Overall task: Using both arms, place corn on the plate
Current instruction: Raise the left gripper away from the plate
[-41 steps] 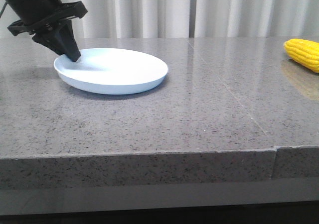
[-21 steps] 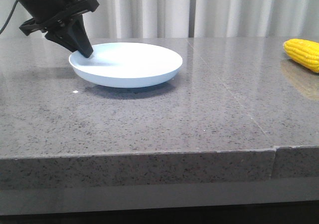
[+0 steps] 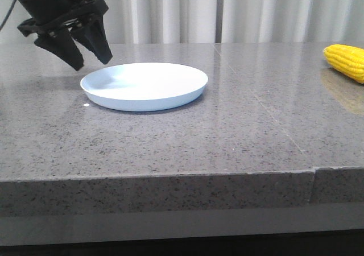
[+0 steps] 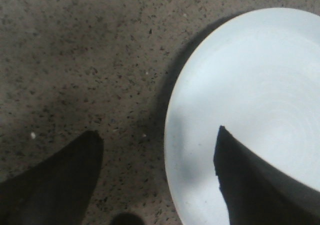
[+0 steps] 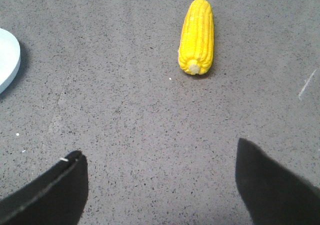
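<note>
1. A grey speckled stone table (image 3: 227,136) fills the foreground, its thick front edge nearest the camera and a seam running back across its right half.
2. The pale blue-white plate (image 3: 145,85) lies flat on the table, left of centre and bare; the left wrist view shows its rim (image 4: 170,135) curving between the two dark fingers.
3. The left gripper (image 3: 91,60) hangs just above the plate's far-left edge, spread wide and holding nothing, one finger (image 4: 250,185) over the plate and the other over bare stone.
4. The corn (image 3: 346,61) lies on the table at the far right edge of the front view, well apart from the plate; the right wrist view shows its pale stub end facing the camera (image 5: 196,35).
5. The right gripper (image 5: 160,185) appears only in its own wrist view, fingers set wide apart, empty, the corn lying well beyond its tips.
6. Pale curtains (image 3: 227,11) hang behind the table.
</note>
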Tool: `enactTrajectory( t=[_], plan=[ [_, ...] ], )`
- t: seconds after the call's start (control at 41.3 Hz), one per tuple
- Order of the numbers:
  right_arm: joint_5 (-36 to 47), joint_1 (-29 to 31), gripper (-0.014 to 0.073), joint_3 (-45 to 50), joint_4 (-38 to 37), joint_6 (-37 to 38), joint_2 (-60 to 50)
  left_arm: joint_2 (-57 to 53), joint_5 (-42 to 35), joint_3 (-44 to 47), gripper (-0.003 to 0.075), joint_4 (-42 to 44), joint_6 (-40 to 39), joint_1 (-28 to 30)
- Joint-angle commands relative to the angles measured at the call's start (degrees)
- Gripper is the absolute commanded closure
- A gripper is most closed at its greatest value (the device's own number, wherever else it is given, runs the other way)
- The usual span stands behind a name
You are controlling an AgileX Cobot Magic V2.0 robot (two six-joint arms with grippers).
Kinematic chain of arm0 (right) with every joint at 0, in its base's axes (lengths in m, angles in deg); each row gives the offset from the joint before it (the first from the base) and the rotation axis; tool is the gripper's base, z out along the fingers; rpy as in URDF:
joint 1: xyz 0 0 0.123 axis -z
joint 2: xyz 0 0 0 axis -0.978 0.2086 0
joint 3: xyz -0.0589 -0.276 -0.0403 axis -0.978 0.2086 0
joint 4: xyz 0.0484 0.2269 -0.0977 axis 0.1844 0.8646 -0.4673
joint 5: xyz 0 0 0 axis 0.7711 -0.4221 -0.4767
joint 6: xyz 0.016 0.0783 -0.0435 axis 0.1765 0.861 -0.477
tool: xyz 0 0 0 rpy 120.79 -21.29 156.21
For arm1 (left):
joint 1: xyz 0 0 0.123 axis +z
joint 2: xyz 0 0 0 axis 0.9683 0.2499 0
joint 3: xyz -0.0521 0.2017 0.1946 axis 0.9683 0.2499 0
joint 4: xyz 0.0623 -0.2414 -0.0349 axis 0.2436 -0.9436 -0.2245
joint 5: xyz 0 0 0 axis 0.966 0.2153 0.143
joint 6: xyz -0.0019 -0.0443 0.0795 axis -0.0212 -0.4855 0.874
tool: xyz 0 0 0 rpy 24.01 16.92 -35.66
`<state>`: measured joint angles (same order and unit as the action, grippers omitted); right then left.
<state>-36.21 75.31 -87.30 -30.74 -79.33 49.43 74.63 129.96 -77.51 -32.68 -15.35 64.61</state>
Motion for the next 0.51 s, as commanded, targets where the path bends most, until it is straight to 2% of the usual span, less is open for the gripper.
enactTrajectory(
  t=[0.0, 0.121, 0.218, 0.339, 0.484],
  plan=[
    [3.71, 0.27, -0.0032, -1.8, -0.69, -0.47, 0.6, -6.56, -1.7, -2.36, 0.0217, 0.57, -0.07, -0.79],
    [3.71, 0.27, -0.0032, -1.8, -0.69, -0.47, 0.6, -11.46, -1.17, -2.36, 0.0217, 6.49, -0.07, -3.2],
    [3.71, 0.27, -0.0032, -1.8, -0.69, -0.47, 0.6, -16.36, -0.99, -1.11, 0.0218, 13.29, -2.94, -6.46],
    [3.71, 0.27, -0.0032, -1.8, -0.69, -0.47, 0.6, -23.09, -2.22, 3.31, 0.0227, 21.45, -7.3, -10.5],
    [3.71, 0.27, -0.0032, -1.8, -0.69, -0.47, 0.6, -30.74, -4.46, 10.57, 0.023, 26.64, -9.87, -13.85]
  ],
)
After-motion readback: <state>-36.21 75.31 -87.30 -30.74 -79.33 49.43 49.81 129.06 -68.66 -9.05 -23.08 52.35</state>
